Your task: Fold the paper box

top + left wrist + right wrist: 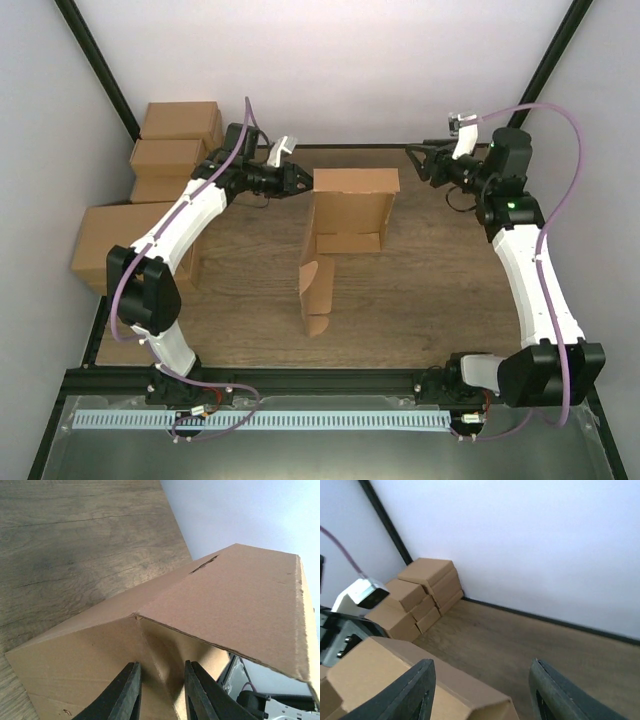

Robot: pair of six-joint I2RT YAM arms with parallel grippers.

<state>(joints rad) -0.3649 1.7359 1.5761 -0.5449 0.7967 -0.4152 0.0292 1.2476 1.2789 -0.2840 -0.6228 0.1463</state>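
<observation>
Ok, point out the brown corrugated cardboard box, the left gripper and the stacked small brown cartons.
brown corrugated cardboard paper box (pixel 355 182), top view, its far panel.
left gripper (pixel 303 183), top view, between its fingertips.
small brown cartons (pixel 180 120), top view, top carton's lid.
</observation>
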